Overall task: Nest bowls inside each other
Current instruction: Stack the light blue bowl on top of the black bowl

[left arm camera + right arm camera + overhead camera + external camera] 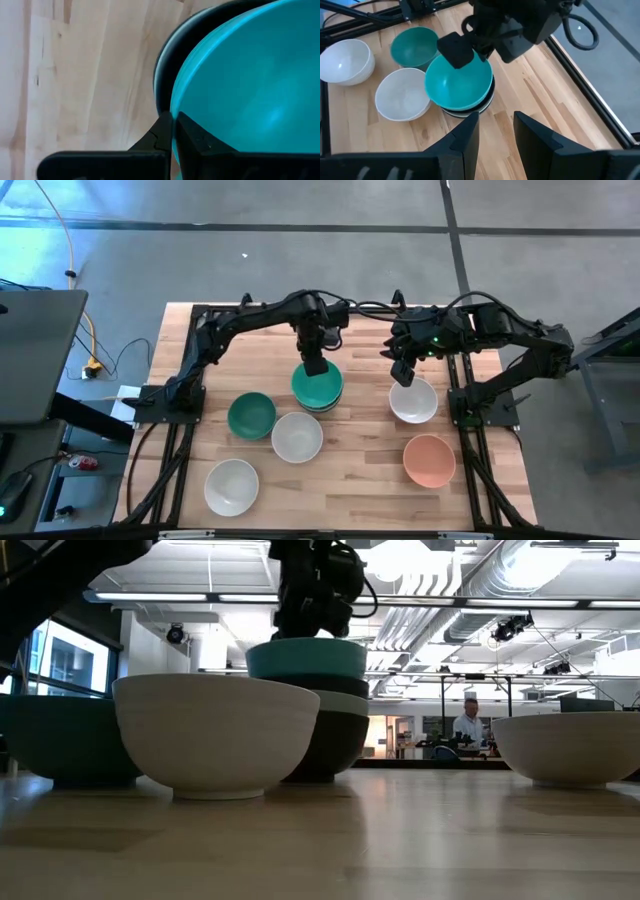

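From above, the left gripper (316,364) is clamped on the far rim of the teal bowl (318,383), which sits on top of a stack of bowls (335,402) near the middle of the wooden bench (350,480). The right gripper (401,370) hangs with its fingers parted and empty high over the bench, beyond and to the left of a white bowl (413,400); a salmon pink bowl (429,459) lies nearer the front. A dark green bowl (251,414), a second white bowl (297,436) and a third white bowl (231,486) stand left of the stack. In the low view, the teal bowl (306,657) caps the stack behind a white bowl (215,733), and a person (467,725) stands far back in the room. The left wrist view shows the closed fingers (192,137) pinching the teal rim (177,100). The right wrist view shows its own fingers (462,137) apart, facing the stack.
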